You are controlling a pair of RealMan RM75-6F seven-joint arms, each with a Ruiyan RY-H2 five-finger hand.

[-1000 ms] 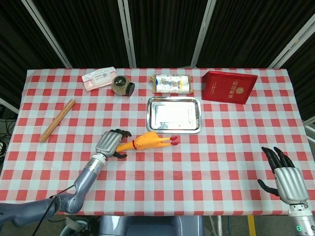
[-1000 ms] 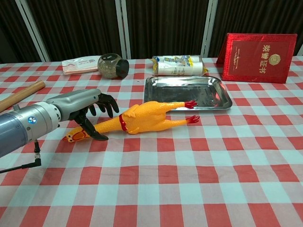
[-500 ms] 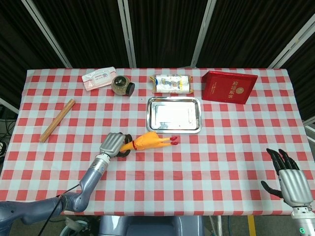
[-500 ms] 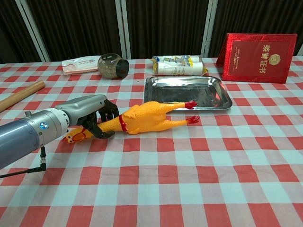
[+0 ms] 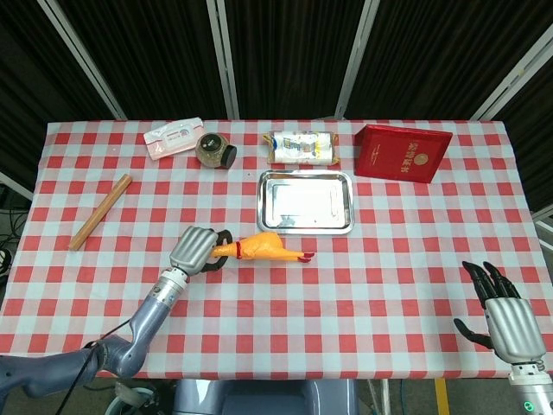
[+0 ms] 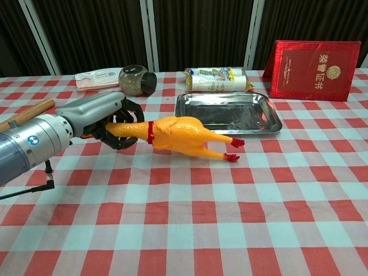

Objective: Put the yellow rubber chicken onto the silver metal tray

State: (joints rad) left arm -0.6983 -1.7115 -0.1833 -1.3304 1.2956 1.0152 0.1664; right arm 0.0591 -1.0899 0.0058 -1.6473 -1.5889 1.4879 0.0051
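Observation:
My left hand (image 5: 196,250) (image 6: 103,118) grips the yellow rubber chicken (image 5: 263,249) (image 6: 175,135) by its head and neck. The chicken is lifted off the cloth, body level, red feet pointing right and drooping. The silver metal tray (image 5: 346,207) (image 6: 270,115) lies bare just behind and to the right of the chicken. My right hand (image 5: 503,311) hovers at the table's near right corner with fingers spread and nothing in it; it shows only in the head view.
Behind the tray lie a white packet roll (image 5: 299,147) and a red box (image 5: 403,153). A dark jar (image 5: 214,150), a white pouch (image 5: 172,137) and a wooden stick (image 5: 100,211) sit at the back left. Red checked cloth covers the table.
My left hand closed around the chicken's head and neck and raised it off the cloth; the chicken's feet swung toward me. The right hand barely shifted.

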